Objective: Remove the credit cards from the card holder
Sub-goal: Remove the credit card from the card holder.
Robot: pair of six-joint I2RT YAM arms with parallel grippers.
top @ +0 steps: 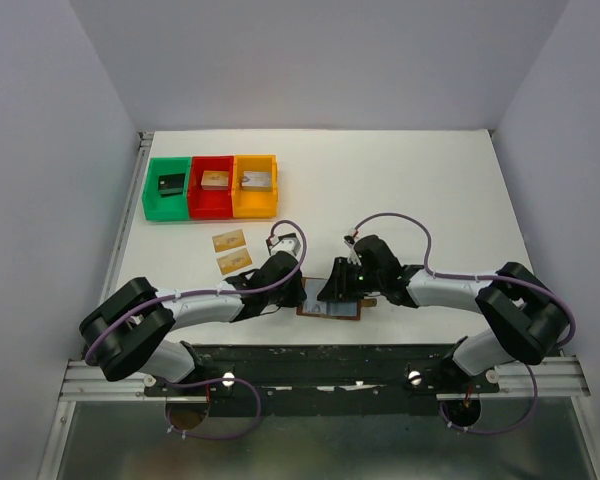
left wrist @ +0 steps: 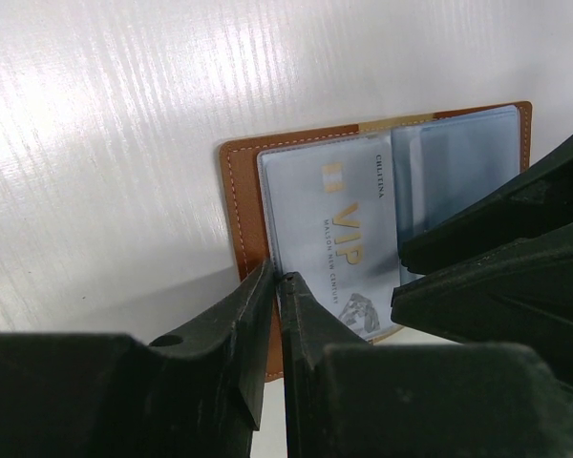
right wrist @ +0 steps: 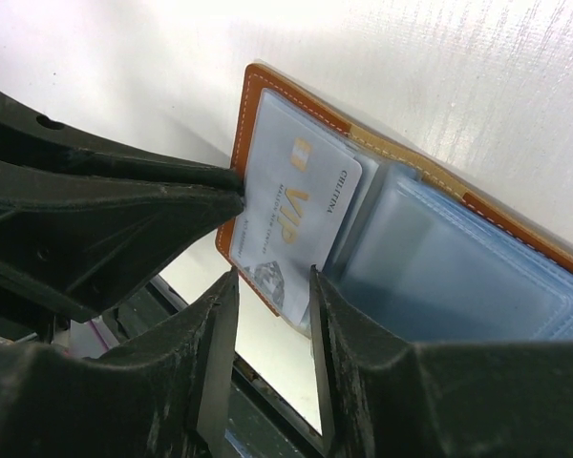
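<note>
The brown leather card holder (top: 332,310) lies open near the table's front edge, its pale blue pockets facing up. A whitish VIP credit card (left wrist: 349,215) rests on its left half. My left gripper (left wrist: 277,277) is shut on the card holder's brown left edge (left wrist: 244,205). My right gripper (right wrist: 272,277) is open, its fingers standing on either side of the near corner of the VIP card (right wrist: 301,210). Two tan-gold credit cards (top: 232,251) lie on the table, left of the card holder.
Green (top: 167,187), red (top: 211,186) and orange (top: 255,185) bins stand in a row at the back left, each holding a small block. The table's front edge and the arms' mounting rail (top: 320,365) run just in front of the card holder.
</note>
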